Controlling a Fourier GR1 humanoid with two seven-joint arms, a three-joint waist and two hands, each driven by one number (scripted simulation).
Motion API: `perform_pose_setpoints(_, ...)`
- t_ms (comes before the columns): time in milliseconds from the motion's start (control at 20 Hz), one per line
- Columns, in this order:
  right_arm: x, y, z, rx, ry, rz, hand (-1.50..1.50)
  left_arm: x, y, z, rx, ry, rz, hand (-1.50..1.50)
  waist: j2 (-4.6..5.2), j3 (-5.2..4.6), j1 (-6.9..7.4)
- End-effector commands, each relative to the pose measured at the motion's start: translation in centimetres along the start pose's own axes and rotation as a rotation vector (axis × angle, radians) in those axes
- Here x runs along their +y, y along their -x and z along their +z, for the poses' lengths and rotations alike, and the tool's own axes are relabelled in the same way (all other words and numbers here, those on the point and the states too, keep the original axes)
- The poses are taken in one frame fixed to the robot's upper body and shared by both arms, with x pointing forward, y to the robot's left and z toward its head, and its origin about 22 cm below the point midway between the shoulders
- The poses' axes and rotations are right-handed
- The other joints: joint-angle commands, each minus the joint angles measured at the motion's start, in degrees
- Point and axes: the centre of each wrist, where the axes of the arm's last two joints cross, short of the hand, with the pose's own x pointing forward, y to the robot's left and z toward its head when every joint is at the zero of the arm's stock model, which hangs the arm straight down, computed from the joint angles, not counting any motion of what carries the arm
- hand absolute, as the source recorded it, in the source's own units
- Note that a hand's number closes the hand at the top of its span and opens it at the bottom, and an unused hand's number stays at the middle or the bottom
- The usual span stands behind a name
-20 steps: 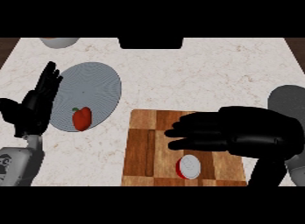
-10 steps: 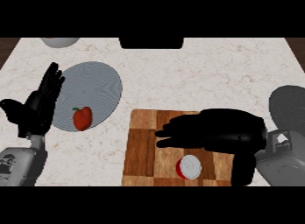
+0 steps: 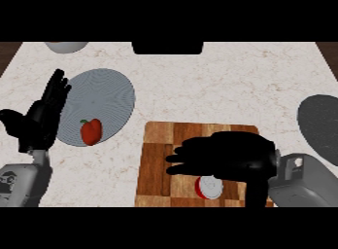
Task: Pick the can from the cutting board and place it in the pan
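- Can (image 3: 209, 188): stands upright on the cutting board (image 3: 161, 146), near the board's lower edge and right of its middle. Seen from above, it shows a pale round top with a red side wall along its left. Its upper part is covered by the right hand.
- Right hand (image 3: 226, 155): black, hovering directly over the can, palm down, fingers pointing toward the view's left. The fingers (image 3: 182, 159) are spread and only slightly bent; they are not closed around the can, and whether the palm touches it cannot be told. The grey forearm (image 3: 308, 185) enters from the lower right corner.
- Cutting board: wooden, with a checkered pattern of light and dark brown blocks, lying flat on the table below the centre of the view.
- Pan (image 3: 329, 129): dark grey and round, at the right edge of the view, well apart from the board and partly cut off by the frame.
- Plate (image 3: 107, 97): round, blue-grey, left of the board. A red pepper (image 3: 91, 131) lies on its lower left part.
- Left hand (image 3: 39, 121): open, fingers straight and pointing up, resting at the left edge beside the plate and holding nothing.
- Table (image 3: 222, 82): pale marble-like surface with fine speckling. A dark wood strip shows at each upper corner.
- Far edge: a light bowl (image 3: 64, 46), partly in view at the upper left, and a black rectangular object (image 3: 167, 47) at top centre.
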Motion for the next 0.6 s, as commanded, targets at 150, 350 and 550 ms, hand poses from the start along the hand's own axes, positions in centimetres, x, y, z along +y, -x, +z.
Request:
perform_pose_setpoints(150,-0.5,-0.4,0.0,0.067,-0.081,0.146,-1.5,-1.4,0.7,-0.9,-0.007,-0.013,0.003,0.0,0.09,-0.01,-0.26)
perform_pose_setpoints(350,2.0,0.0,-1.3,0.085,-0.109,0.179,-1.5,-0.5,-0.3,1.1,-0.01,-0.004,-0.004,0.0,-0.02,0.01,0.15)
perform_pose_setpoints(550,1.8,0.9,-1.2,0.136,-0.135,0.184,-1.5,1.3,-2.0,0.5,0.016,0.017,0.004,0.0,-0.02,0.01,0.15)
